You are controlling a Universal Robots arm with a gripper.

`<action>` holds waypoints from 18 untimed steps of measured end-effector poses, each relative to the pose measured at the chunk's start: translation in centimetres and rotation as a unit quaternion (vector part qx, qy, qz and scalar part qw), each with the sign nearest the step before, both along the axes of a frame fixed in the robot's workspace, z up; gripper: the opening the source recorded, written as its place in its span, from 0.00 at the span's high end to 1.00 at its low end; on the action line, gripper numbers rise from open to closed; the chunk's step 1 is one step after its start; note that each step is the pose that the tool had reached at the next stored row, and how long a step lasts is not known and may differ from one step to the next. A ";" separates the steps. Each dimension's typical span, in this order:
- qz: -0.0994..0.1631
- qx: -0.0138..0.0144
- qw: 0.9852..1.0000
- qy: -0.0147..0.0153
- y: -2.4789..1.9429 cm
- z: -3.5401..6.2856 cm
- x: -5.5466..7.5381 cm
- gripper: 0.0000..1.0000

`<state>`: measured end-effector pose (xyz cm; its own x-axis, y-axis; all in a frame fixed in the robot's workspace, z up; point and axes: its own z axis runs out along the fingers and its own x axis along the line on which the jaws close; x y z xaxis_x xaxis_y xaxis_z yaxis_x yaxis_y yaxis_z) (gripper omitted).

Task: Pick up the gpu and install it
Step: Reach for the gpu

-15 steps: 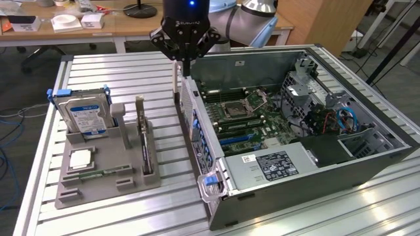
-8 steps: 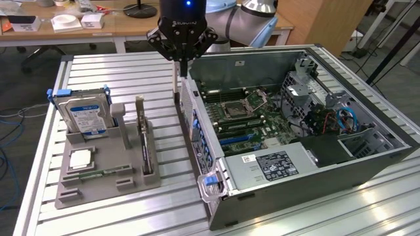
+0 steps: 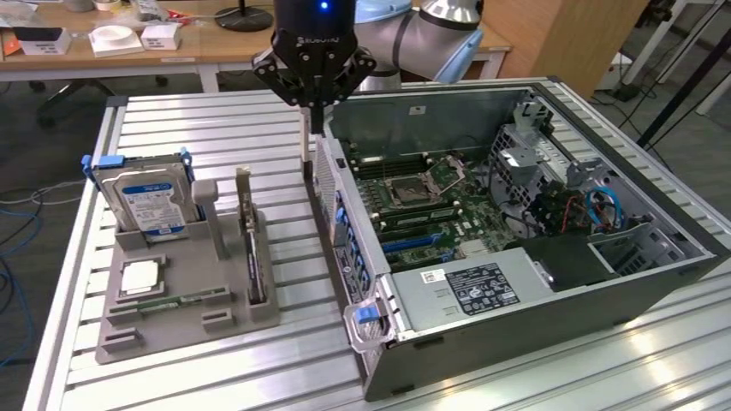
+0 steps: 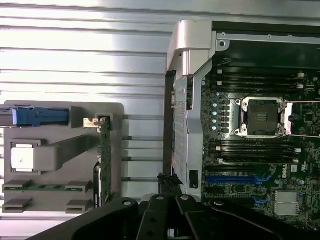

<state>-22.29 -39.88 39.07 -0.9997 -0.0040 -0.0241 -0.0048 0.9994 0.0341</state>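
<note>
Silver bench [image 3: 205, 120] with long grooves, in a workroom with wooden desks far back. At the lower left of the exterior view's frame, a gray tray [image 3: 171, 327] full of computer parts. At the right, a big black computer case [image 3: 639, 287], lying open, with the green motherboard [image 3: 457, 224] showing inside.

In the tray, the gpu [image 3: 250, 244], standing up on its thin edge in a slot, on the side of the tray nearest the case. Thin and flat, with a black face, a green board and a silver bracket at its far end. Not yet lifted. Toward the exterior view's left of it, a hard drive [image 3: 146, 199] with a blue and white label, also standing up. Lower in the frame, a square processor chip [image 3: 139, 276], lying flat, and a narrow green memory stick [image 3: 174, 301], standing on its long edge.

High in the middle of the frame, the gripper [image 3: 314, 105], black, pointing straight down. Shut tight, with nothing between the fingers as far as can be seen. Hangs above the far end of the back wall of the case, near the gpu, not touching it.

Probably light and stiff, that gpu, but easy to hurt. Smooth sides, so maybe a bit slippery. Best place to pinch, most likely: the bare top edge, about halfway along, one finger on each flat face. Better kept off the tiny parts and the bottom edge down in the slot.
</note>
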 end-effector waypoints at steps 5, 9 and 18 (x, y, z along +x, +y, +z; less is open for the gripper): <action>0.000 0.000 1.000 0.000 0.00 0.00 -0.1 0.89; 0.000 0.000 1.000 0.000 0.00 0.00 -0.2 0.89; 0.000 0.000 1.000 0.000 0.00 0.00 -0.5 0.89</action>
